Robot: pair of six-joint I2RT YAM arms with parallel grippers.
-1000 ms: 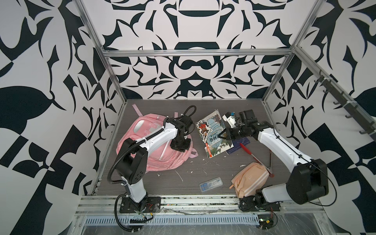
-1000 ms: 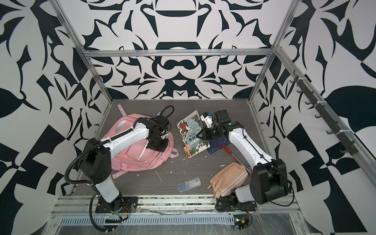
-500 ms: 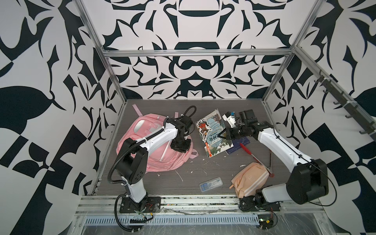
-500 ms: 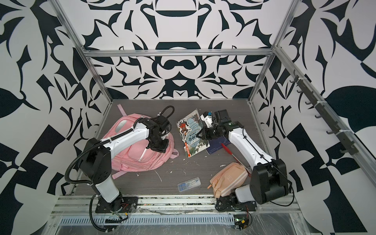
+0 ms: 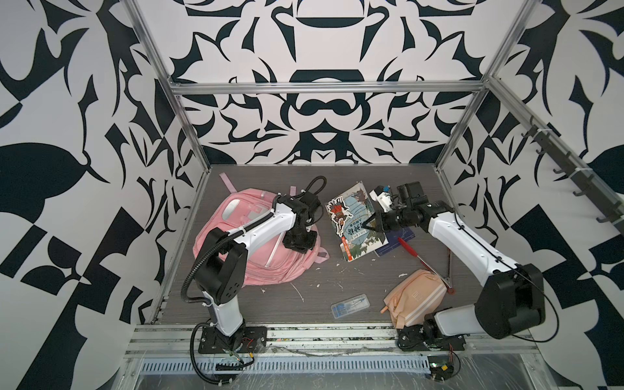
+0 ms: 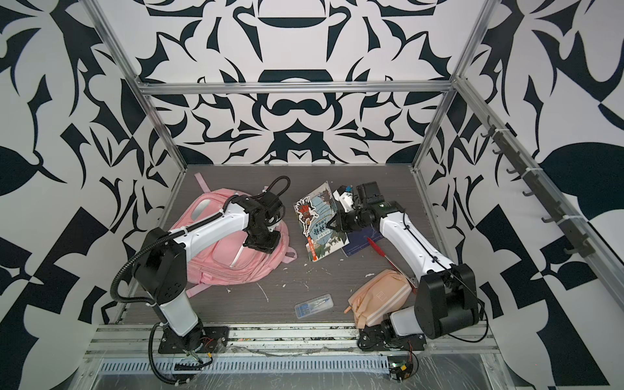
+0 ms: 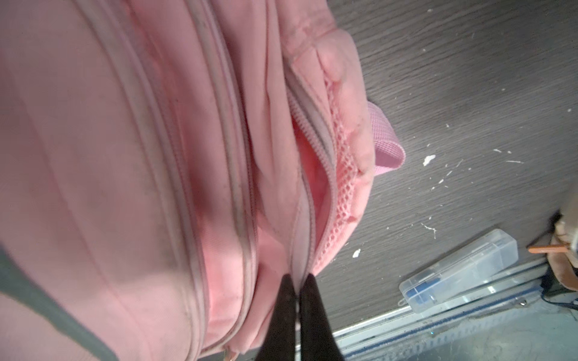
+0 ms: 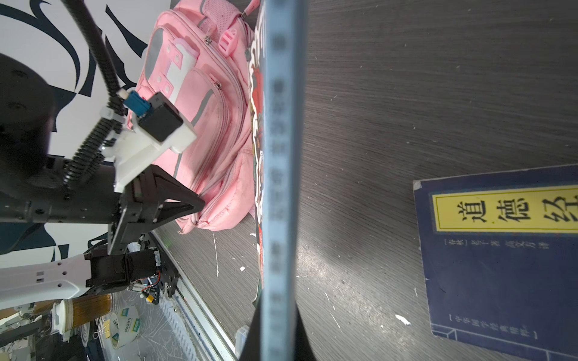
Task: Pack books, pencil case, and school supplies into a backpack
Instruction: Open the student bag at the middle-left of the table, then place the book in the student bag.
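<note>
Dark tabletop (image 5: 263,182): you are looking at the left gripper (image 7: 298,283) pinching shut on the zip edge of the pink backpack (image 5: 256,270), while the right gripper (image 5: 368,225) is clamping the illustrated book (image 5: 351,216), tilted, near the navy book (image 8: 500,265) lying flat.

Bright even light, blurred close-ups

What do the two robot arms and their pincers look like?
The left arm and right arm have white shells between black joints. A ribbed black hose follows the left; a thin cable the right. The left gripper and right gripper have pointed black fingers.
</note>
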